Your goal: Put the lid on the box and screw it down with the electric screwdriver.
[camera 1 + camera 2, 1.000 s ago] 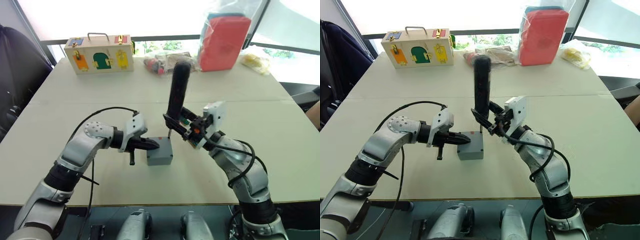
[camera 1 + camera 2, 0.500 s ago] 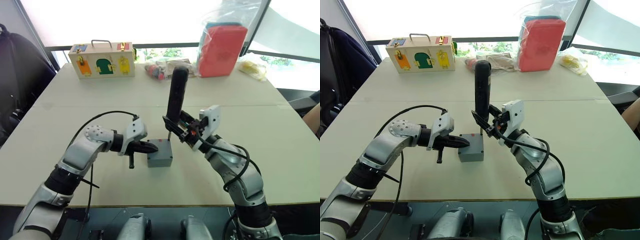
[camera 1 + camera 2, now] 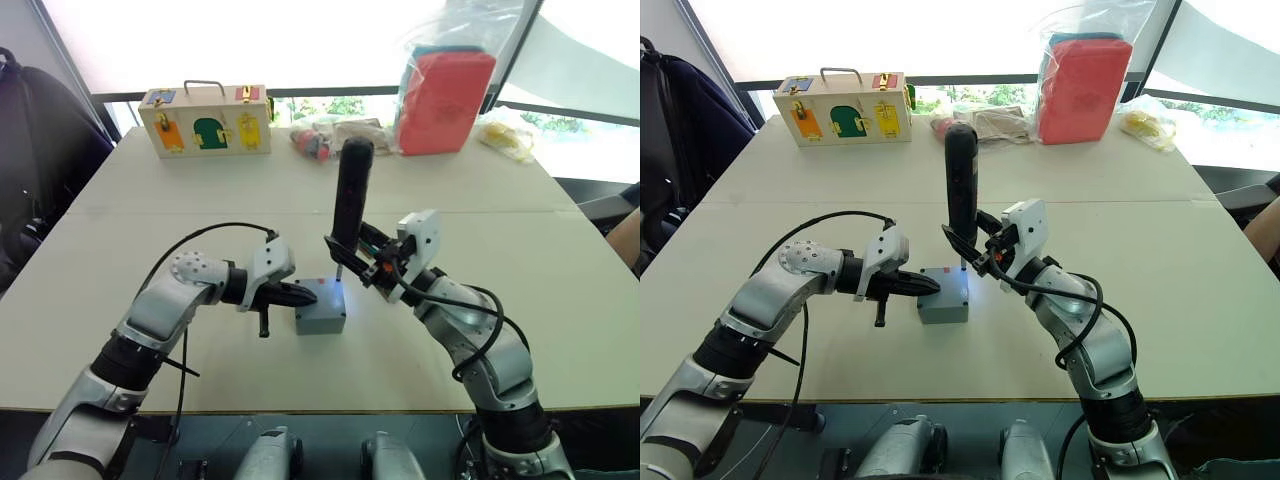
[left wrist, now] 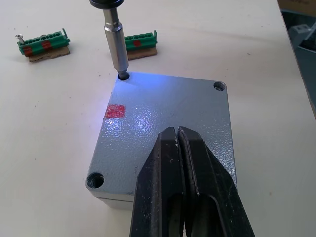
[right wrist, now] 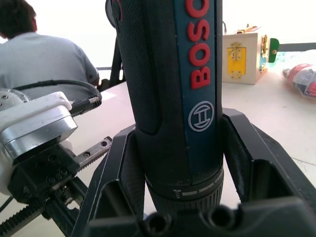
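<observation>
The grey box [image 3: 320,318] stands mid-table with the lid [image 4: 168,113] on top of it, red mark up. My left gripper [image 3: 303,293] is shut, and its closed fingers [image 4: 168,163] rest on the lid's left side. My right gripper [image 3: 347,252] is shut on the electric screwdriver [image 3: 350,200], which it holds upright over the box. The metal bit [image 4: 114,34] sits in a corner screw hole of the lid, and the tip light casts a bluish glow around it. Open screw holes show at two other corners.
Two green terminal blocks [image 4: 43,45] lie just beyond the box. At the table's far edge are a wooden latch box [image 3: 205,118], a bag of small items [image 3: 325,135], a red package in plastic [image 3: 445,88] and a yellow bag [image 3: 510,130]. A seated person [image 5: 44,59] is behind.
The head views shifted about a second ago. The screwdriver has stayed at the same height and its bit still meets the lid's corner. The left gripper stays on the lid.
</observation>
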